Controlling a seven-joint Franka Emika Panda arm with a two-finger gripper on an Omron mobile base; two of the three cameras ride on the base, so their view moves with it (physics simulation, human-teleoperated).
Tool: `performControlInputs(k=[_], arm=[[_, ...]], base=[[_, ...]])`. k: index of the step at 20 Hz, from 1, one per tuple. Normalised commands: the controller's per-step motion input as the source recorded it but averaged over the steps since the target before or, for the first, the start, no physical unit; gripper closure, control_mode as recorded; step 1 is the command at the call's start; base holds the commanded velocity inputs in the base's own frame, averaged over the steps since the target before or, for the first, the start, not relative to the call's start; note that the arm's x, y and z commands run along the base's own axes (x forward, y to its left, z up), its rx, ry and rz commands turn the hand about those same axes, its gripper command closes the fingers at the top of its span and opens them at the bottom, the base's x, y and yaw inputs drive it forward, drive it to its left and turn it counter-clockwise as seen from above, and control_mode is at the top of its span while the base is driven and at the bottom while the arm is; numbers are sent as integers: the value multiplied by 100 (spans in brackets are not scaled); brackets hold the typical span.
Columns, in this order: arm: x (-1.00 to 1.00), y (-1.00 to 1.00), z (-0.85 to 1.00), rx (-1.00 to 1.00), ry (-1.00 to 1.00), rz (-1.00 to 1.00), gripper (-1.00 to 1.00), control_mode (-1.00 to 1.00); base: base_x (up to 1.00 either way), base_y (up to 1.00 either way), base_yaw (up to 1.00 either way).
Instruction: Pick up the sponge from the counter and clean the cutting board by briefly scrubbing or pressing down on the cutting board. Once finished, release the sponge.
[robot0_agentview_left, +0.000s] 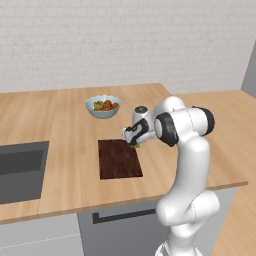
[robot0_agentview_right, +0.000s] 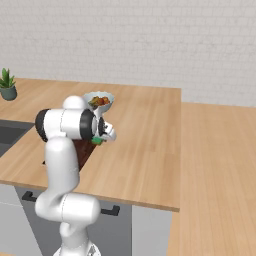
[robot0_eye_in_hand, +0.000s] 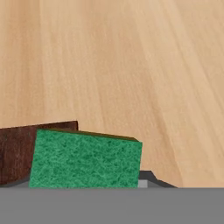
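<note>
Held between the gripper's (robot0_agentview_left: 133, 141) jaws just off the cutting board's (robot0_agentview_left: 119, 159) far corner: green sponge (robot0_eye_in_hand: 85, 159), likely light and soft, best pinched across its sides.

wall: white brick (robot0_agentview_left: 125, 40) | floor: light wood planks (robot0_agentview_right: 220, 165) | cabinets: grey fronts (robot0_agentview_left: 40, 235)

We find the cutting board (robot0_agentview_left: 119, 158) lying flat on the counter (robot0_agentview_left: 60, 125), near its front edge. The sink (robot0_agentview_left: 20, 170) is recessed to the board's left. A bowl of fruit (robot0_agentview_left: 103, 106) stands behind the board. The sponge (robot0_agentview_left: 134, 144) sits at the board's far right corner. A potted plant (robot0_agentview_right: 7, 85) stands behind the sink.
</note>
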Motion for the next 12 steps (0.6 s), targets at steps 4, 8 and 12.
performControlInputs(k=[4,8,12], arm=[[-31,-74,-8,1,6,-2,100,-100],[-51,-16,31,10,-1,-1,100,-100],[-26,36,99,1,1,0,100,-100]], base=[[0,0,0],[0,0,0],[0,0,0]])
